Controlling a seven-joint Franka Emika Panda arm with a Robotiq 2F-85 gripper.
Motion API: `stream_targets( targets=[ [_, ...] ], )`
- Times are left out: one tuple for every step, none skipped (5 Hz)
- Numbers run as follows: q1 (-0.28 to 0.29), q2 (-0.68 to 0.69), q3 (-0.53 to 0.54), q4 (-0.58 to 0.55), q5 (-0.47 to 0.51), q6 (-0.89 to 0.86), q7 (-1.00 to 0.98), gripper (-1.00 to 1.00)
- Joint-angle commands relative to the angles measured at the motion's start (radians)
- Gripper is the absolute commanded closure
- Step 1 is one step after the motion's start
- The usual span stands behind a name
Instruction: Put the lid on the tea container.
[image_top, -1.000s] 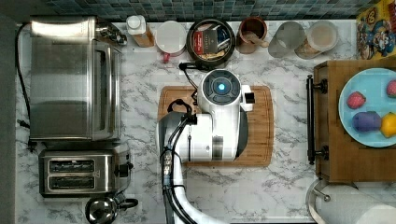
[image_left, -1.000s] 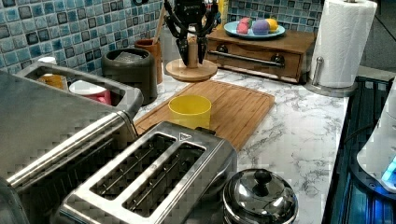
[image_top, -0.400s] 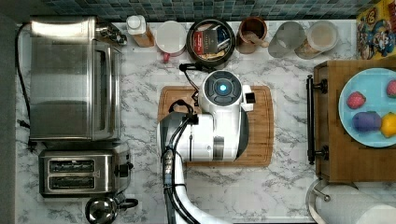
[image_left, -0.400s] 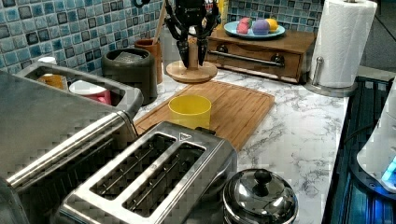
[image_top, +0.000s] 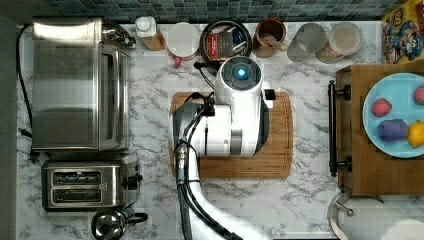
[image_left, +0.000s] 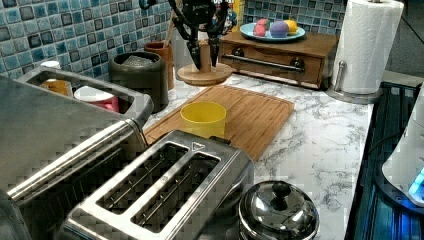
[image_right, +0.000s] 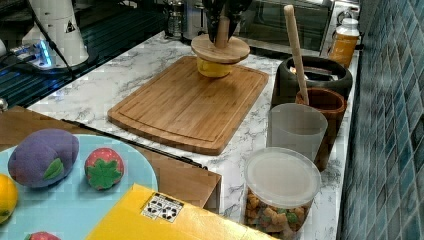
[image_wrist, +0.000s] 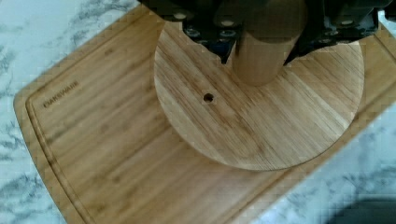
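The lid (image_left: 202, 74) is a round wooden disc with an upright wooden knob. My gripper (image_left: 203, 51) is shut on that knob and holds the lid level in the air above the cutting board (image_left: 250, 115). The wrist view shows the lid (image_wrist: 261, 116) under my gripper (image_wrist: 261, 51), with a dark finger on each side of the knob. The tea container (image_top: 226, 42) stands open at the back wall, with red and dark packets inside. In the right view, the lid (image_right: 220, 48) hangs to the right view's left of the tea container (image_right: 312, 75).
A yellow cup (image_left: 202, 117) stands on the board. A brown wooden cup (image_top: 269, 36) with a stick and two clear jars (image_top: 345, 40) stand beside the tea container. A toaster oven (image_top: 75, 85), a toaster (image_top: 82, 187) and a drawer box (image_top: 380, 135) with a blue plate flank the board.
In the top view the arm has shifted toward the back wall, carrying the lid closer to the tea container. The grip on the knob is unchanged.
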Motion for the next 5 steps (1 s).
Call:
stream_targets(
  targets=[
    [0.003,-0.111,0.010,0.402,0.110,-0.003,-0.074,1.00],
    [0.005,-0.119,0.012,0.392,0.095,0.036,-0.093,1.00],
    [0.017,-0.051,0.021,0.443,0.040,0.049,-0.097,1.00],
    [0.036,-0.008,0.026,0.483,-0.025,0.091,-0.067,1.00],
    [0.038,0.053,0.039,0.567,-0.091,0.118,0.003,1.00]
  ],
)
